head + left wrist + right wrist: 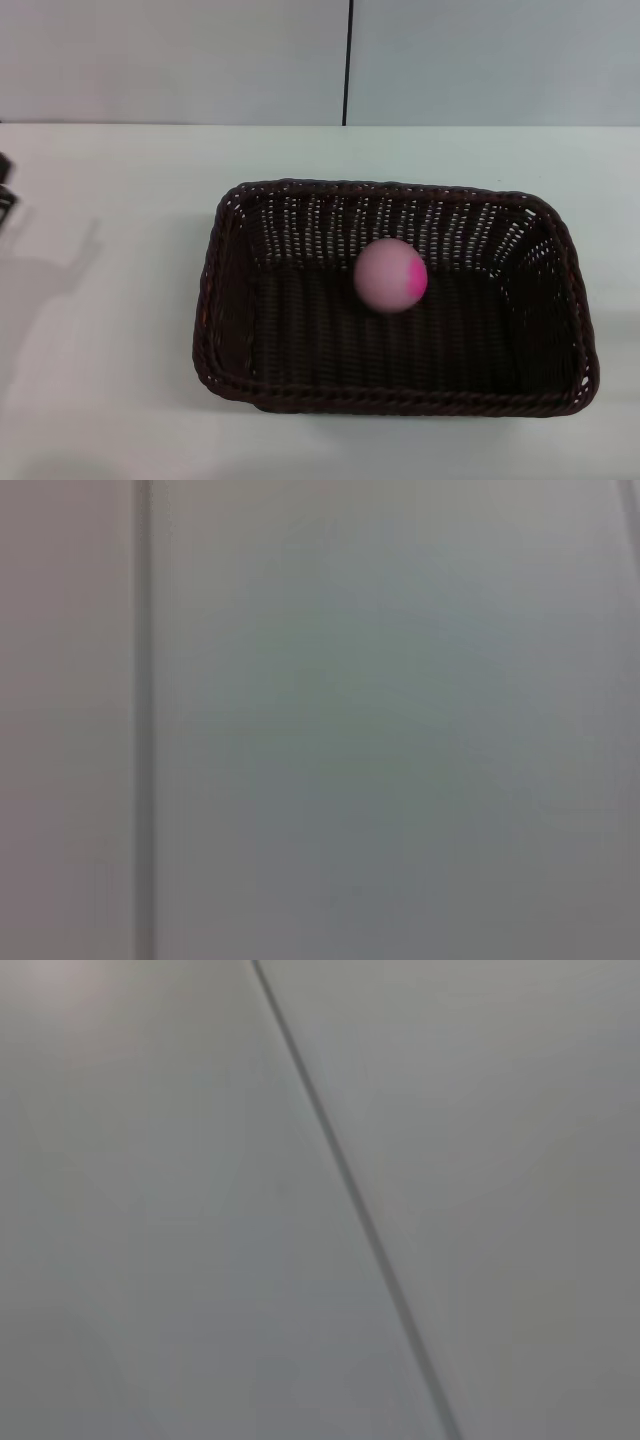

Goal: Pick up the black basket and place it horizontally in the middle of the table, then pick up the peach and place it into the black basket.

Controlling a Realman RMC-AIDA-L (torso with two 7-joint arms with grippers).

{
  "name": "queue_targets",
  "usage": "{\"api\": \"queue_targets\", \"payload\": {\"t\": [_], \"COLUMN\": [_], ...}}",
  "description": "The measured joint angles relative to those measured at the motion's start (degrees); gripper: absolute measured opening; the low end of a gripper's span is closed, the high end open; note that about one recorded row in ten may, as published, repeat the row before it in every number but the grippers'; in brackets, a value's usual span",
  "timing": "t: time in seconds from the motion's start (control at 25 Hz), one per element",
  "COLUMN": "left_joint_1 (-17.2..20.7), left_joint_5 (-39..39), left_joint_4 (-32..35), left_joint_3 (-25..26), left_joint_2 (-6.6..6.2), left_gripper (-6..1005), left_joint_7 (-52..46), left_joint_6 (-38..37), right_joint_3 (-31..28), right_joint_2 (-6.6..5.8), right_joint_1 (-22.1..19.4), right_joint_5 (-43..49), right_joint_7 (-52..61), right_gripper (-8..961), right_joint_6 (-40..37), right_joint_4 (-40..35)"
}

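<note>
A: Head view first: a pale wall with one dark vertical seam stands behind the white table [120, 300]. The black basket [395, 402] lies long side across, a little toward the robot's right of the middle, flat on its base.

B: And inside it?

A: The peach [390, 275], nothing else. It shows over the basket's floor near the back wall, its outline soft; I can't tell whether it has settled or is a touch above the weave. Its darker pink patch faces the right.

B: Any claw near it?

A: None. A dark bit of hardware at the far left edge may belong to the left arm, but neither claw shows, so apart or together, I cannot tell.

B: Left wrist view?

A: Only blank wall with a faint upright seam. No fingers, no table.

B: Right wrist view?

A: The same wall, the seam running slantwise. Nothing else.

B: So what remains to do well?

A: By my judgement both placements look done. Keep both arms high and clear of the braided rim, so the basket stays square and the peach comes to rest.
</note>
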State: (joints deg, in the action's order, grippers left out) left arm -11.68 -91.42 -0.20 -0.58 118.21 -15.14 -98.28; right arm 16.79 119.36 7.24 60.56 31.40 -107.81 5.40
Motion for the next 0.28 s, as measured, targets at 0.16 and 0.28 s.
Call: {"api": "queue_targets", "payload": {"t": [0.16, 0.28], "left_joint_1": [0.3, 0.1], "left_joint_5": [0.0, 0.0], "left_joint_4": [1.1, 1.0], "left_joint_3": [4.5, 6.7], "left_joint_2": [-0.12, -0.02], "left_gripper": [856, 856], "left_joint_7": [-0.6, -0.6], "left_joint_6": [0.0, 0.2], "right_joint_3": [-3.9, -5.3], "right_joint_2": [0.00, -0.23], "right_joint_1": [1.8, 4.0], "right_joint_5": [0.0, 0.0], "right_joint_7": [-6.0, -4.4], "right_gripper": [595, 595], "right_joint_6": [3.7, 8.6], "right_joint_4": [3.4, 3.2]}}
